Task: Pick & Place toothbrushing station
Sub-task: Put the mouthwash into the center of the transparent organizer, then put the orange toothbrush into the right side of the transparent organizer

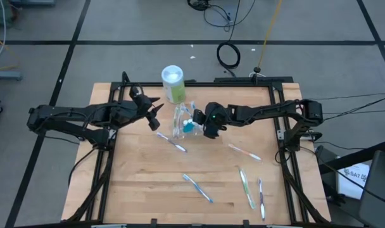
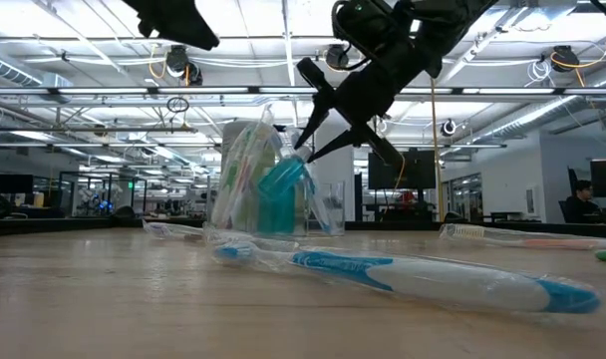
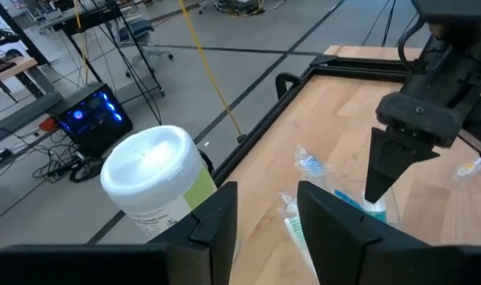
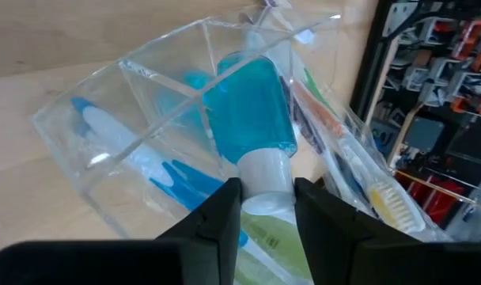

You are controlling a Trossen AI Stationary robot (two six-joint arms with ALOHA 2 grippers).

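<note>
A clear plastic container [image 1: 180, 119] stands on the table near its far middle, with several toothbrushes [image 4: 145, 170] in it. A teal tube [image 4: 252, 111] with a white cap leans in the container. My right gripper [image 4: 267, 198] is shut on the tube, coming in from the table's right. My left gripper [image 3: 266, 229] hangs open to the left of the container, above the table, with nothing between its fingers. Loose wrapped toothbrushes [image 1: 171, 142] lie flat on the wood. My right gripper pinches the tube's white cap [image 4: 266, 176] between its two fingers, one on each side. The fingers slant down from the table's right. The tube [image 2: 278, 189] sits tilted, cap end up, its teal body down inside the clear container [image 2: 245, 170].
A tall green-and-white canister [image 1: 172, 82] stands just behind the container, close to my left gripper [image 1: 156, 113]. More toothbrushes lie at the near middle [image 1: 197, 188] and the near right [image 1: 246, 188]. A black frame [image 1: 278, 136] borders the table's sides.
</note>
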